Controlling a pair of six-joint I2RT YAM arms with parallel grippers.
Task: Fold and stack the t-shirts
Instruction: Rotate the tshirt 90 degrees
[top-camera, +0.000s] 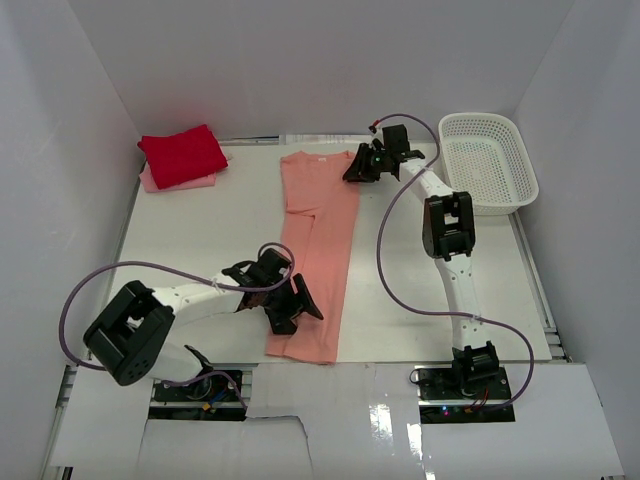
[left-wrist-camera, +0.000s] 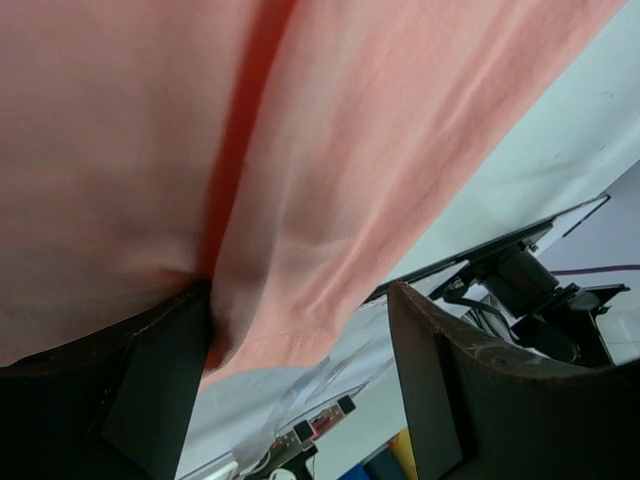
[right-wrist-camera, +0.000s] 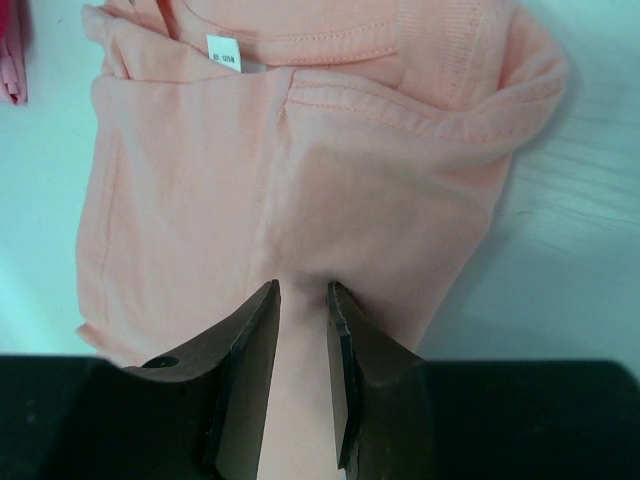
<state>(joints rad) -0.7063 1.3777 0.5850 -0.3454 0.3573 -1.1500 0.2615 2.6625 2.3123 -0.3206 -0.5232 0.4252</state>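
The salmon-pink t-shirt (top-camera: 318, 250) lies in a long narrow strip down the middle of the table, collar at the far end. My right gripper (top-camera: 357, 165) rests on its collar end; in the right wrist view its jaws (right-wrist-camera: 300, 288) stand a little apart over puckered cloth (right-wrist-camera: 300, 180), with the neck label (right-wrist-camera: 223, 52) beyond. At the shirt's near left edge my left gripper (top-camera: 297, 308) is wide open; in its wrist view the hem (left-wrist-camera: 350, 150) hangs between the fingers (left-wrist-camera: 300, 300), touching the left one. At the back left the folded bright red t-shirt (top-camera: 182, 155) lies on the pale pink one (top-camera: 150, 181).
A white lattice basket (top-camera: 527, 185) stands at the back right, just beyond the right arm's elbow. White walls close in the table on three sides. The arms' bases and cables sit at the near edge.
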